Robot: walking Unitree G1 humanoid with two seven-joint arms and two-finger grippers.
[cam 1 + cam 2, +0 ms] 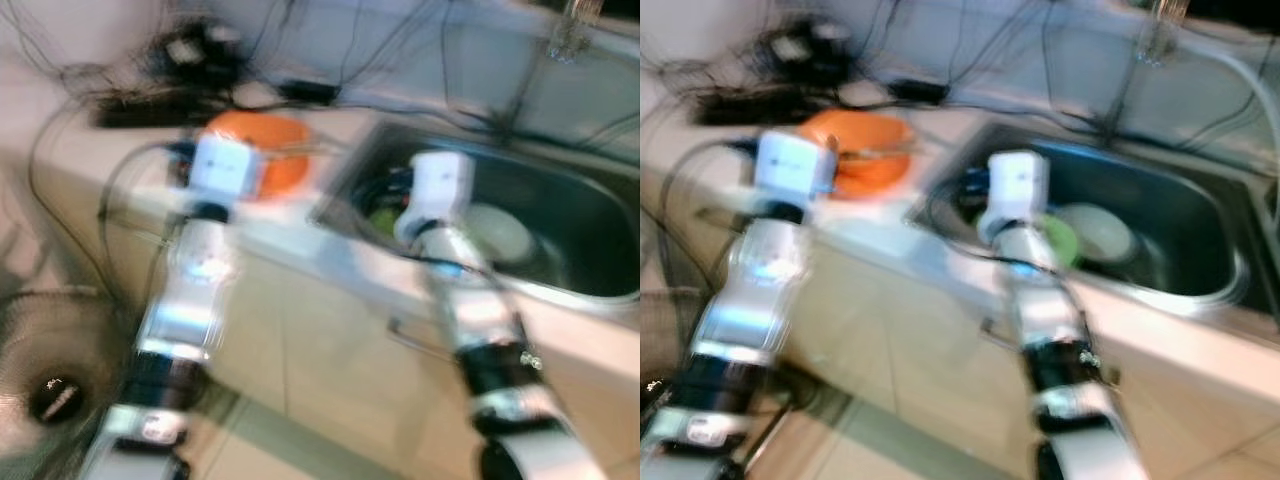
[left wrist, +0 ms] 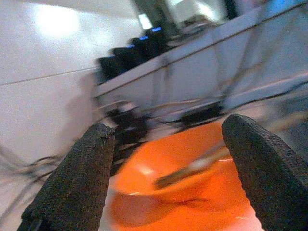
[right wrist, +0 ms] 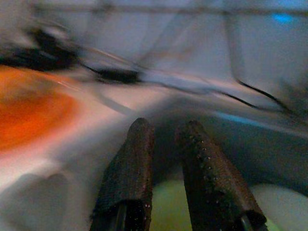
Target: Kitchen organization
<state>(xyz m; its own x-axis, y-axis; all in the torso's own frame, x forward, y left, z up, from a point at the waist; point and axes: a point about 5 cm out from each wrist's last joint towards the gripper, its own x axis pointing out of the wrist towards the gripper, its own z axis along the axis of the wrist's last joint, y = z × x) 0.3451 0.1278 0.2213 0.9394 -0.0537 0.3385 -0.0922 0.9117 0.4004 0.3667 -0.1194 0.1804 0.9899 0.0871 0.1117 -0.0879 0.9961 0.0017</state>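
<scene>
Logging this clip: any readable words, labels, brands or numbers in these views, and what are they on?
None can be read; all four views are motion-blurred.
Orange bowl: no print visible.
Sink and dishes in it: no markings visible.
Dark devices at the back of the counter: too blurred to tell.

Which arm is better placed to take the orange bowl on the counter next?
Left, probably. The left gripper is open and faces the orange bowl, which shows between its fingers. The right gripper is nearly shut over the sink, pointing at the dishes there.
</scene>
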